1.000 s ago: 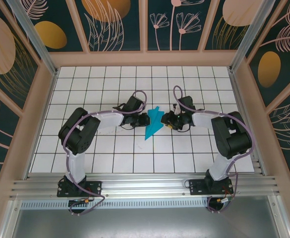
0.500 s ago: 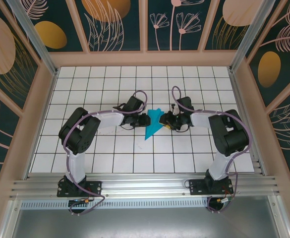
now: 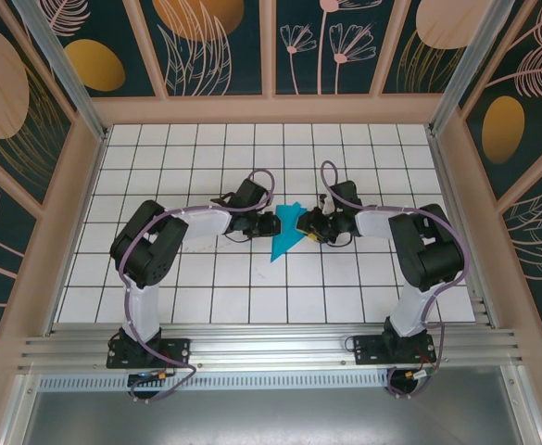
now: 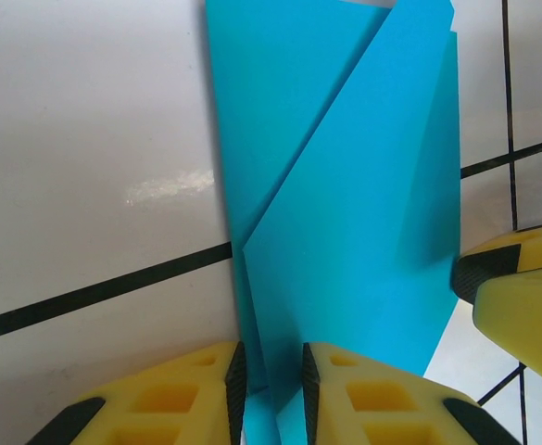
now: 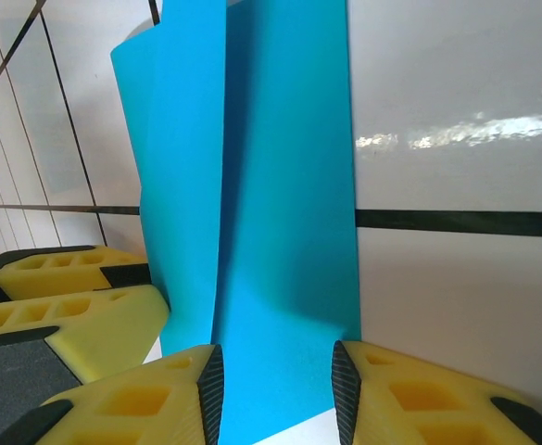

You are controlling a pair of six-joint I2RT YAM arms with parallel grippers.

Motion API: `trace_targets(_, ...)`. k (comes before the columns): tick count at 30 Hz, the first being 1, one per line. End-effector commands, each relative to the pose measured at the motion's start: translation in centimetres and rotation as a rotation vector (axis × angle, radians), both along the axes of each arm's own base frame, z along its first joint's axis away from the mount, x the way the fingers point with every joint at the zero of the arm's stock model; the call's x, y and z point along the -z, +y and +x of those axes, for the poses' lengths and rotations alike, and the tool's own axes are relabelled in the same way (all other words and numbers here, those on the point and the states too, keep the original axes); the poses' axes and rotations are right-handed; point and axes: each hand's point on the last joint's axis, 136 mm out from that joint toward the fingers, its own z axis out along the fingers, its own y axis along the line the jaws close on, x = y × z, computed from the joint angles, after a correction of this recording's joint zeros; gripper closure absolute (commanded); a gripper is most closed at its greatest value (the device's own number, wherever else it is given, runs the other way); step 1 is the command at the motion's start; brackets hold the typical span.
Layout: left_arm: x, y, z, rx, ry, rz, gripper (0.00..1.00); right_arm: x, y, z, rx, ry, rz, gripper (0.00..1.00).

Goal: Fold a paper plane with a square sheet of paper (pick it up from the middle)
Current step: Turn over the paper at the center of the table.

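The left jaws stand narrow, astride the left edge of the paper plane (image 4: 345, 213). The right jaws stand wider, astride its opposite edge and, as far as I can judge, not clamping it. Between the two it lies on the worktop (image 4: 85, 139), already a pointed dart. The nose folds look done, and the wings probably remain to crease.

Tabletop (image 3: 206, 287): glossy white tiles divided by thin black grid lines.
Walls (image 3: 215, 46): dark teal panels on three sides, printed with pale pink leaves, flowers and orange ovals.
Frame (image 3: 271, 109): pale peach wooden beams bordering the panels.
Corner posts (image 3: 62, 69): slanting silver aluminium profiles at both far corners.
Rails (image 3: 271, 350): aluminium, running across the near edge.
Metal sheet (image 3: 271, 417): dull grey, just below the rails.
Glare (image 4: 164, 185): soft white streak on the tiles.
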Motion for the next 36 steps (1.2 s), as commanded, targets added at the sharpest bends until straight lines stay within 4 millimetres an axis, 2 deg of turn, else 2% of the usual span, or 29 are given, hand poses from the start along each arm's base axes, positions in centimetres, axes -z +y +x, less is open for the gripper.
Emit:
trace_targets(1, 1.2, -0.2, -1.0, 0.032, 0.048, 0.013, 0.74, -0.8, -0.3, 0.6, 0.01, -0.032, -0.046, 0.61)
trace_targets(5, 1.5, 0.1, -1.0, 0.022, 0.058, 0.02, 0.74, -1.3, -1.4, 0.8, 0.044, -0.046, -0.1, 0.59)
trace_targets(10, 1.5, -0.1, -1.1, 0.016, 0.066, 0.005, 0.74, 0.0, -1.8, 0.3, 0.064, 0.002, -0.117, 0.58)
trace_targets(16, 1.5, -0.2, -1.3, 0.019, 0.076, -0.004, 0.74, 0.9, -0.9, -0.1, 0.068, 0.045, -0.087, 0.58)
trace_targets(21, 1.6, -0.5, -1.4, 0.024, 0.087, -0.014, 0.74, 0.9, 0.4, -0.2, 0.055, 0.053, -0.049, 0.58)
trace_targets(36, 2.0, -0.8, -2.1, 0.037, 0.116, -0.032, 0.74, -1.2, 1.6, 0.9, 0.04, 0.001, 0.031, 0.58)
